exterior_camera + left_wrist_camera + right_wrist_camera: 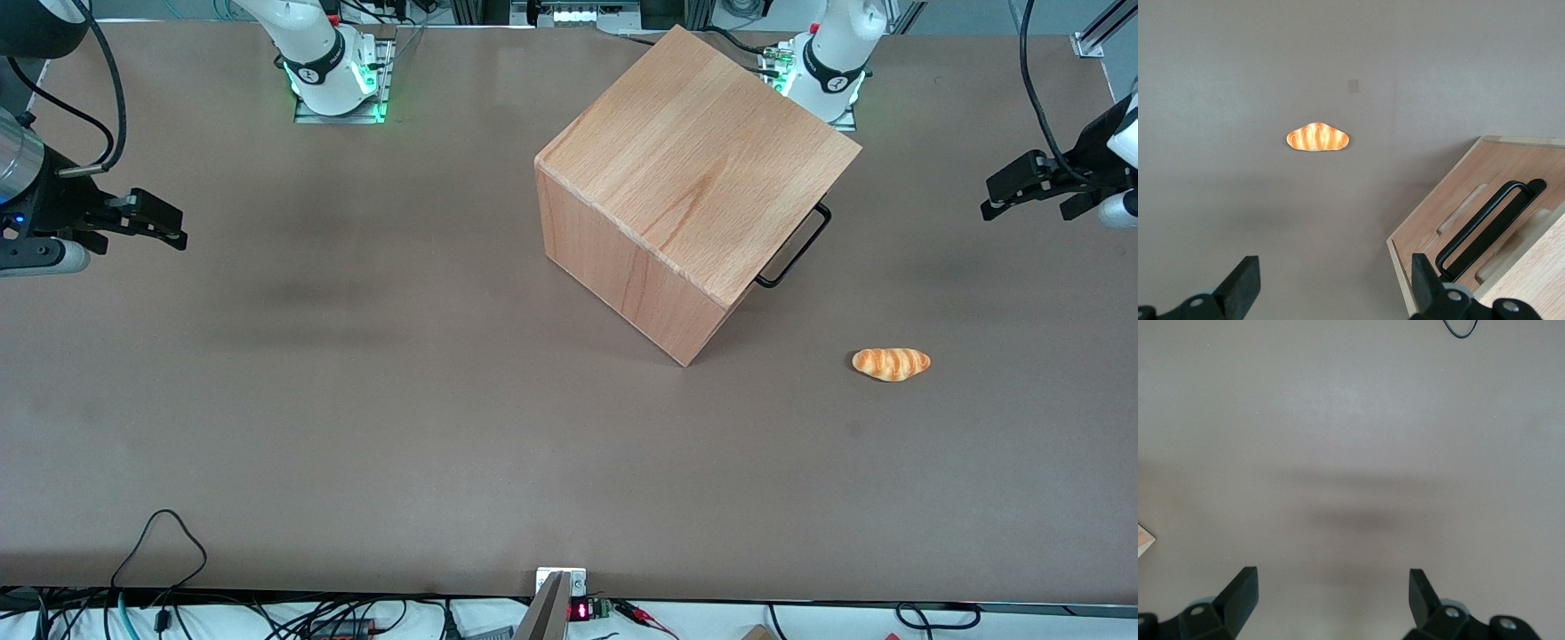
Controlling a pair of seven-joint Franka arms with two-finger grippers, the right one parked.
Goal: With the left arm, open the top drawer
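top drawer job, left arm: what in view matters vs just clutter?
Belongs to the job:
- top drawer, shut, in the wooden cube
- its black wire handle
- left arm's pincer, open, in the air toward the working arm's end of the table, apart from the handle

Just lying about:
- bread roll on the table, nearer the front camera than the cube

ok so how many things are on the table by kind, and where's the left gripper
wooden drawer cube: 1
bread roll: 1
total: 2
The left gripper hangs open above the table at the working arm's end, apart from the cube's black handle.
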